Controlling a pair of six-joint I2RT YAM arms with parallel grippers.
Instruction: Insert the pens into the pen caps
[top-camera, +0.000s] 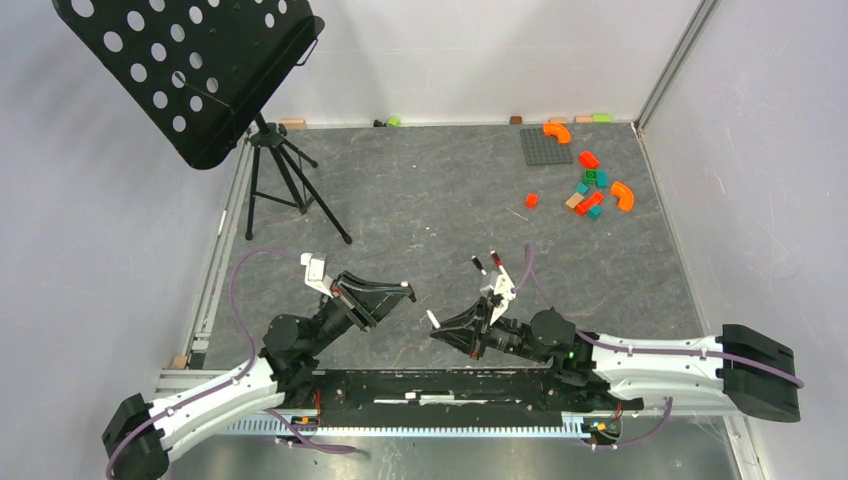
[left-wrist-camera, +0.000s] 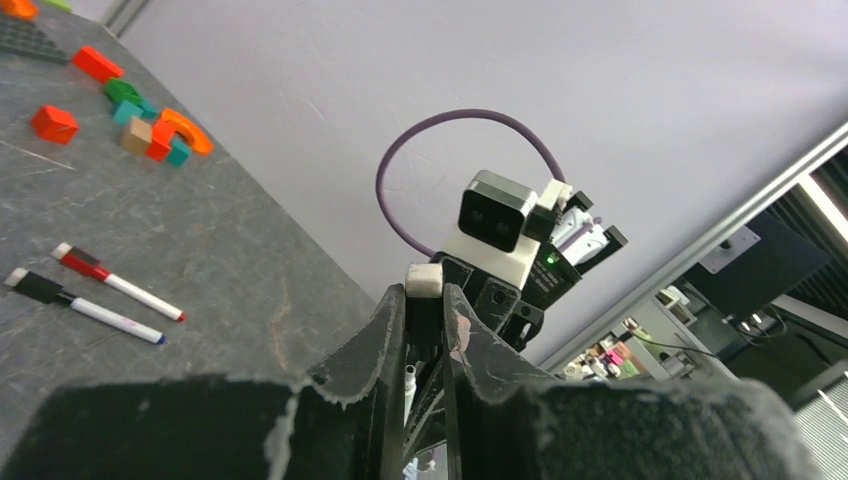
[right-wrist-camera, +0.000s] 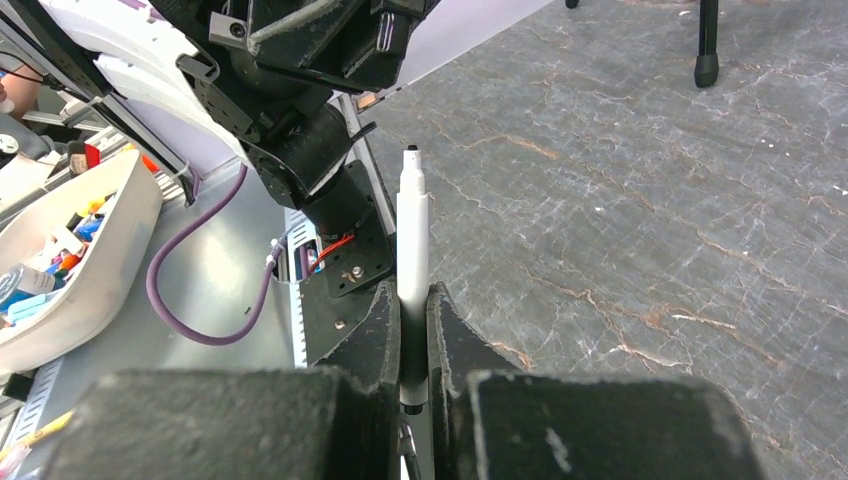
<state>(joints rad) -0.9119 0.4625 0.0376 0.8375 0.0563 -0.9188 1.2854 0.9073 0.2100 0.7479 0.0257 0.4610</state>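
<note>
My right gripper (top-camera: 447, 326) (right-wrist-camera: 413, 300) is shut on a white pen (right-wrist-camera: 413, 230), whose dark tip points at the left arm. The pen's tip also shows in the top view (top-camera: 433, 319). My left gripper (top-camera: 398, 293) (left-wrist-camera: 424, 305) is shut on a black pen cap (left-wrist-camera: 424, 310) with a white end pad. The two grippers face each other a short gap apart above the table's near edge. Two more white pens lie on the table beyond the right gripper, one with a red cap (left-wrist-camera: 110, 282) and one with a black cap (left-wrist-camera: 70, 300).
A black music stand (top-camera: 190, 70) on a tripod (top-camera: 285, 180) stands at the back left. Coloured toy blocks (top-camera: 590, 190) and a grey baseplate (top-camera: 546, 146) lie at the back right. A white bin (right-wrist-camera: 70, 260) sits off the table's near edge.
</note>
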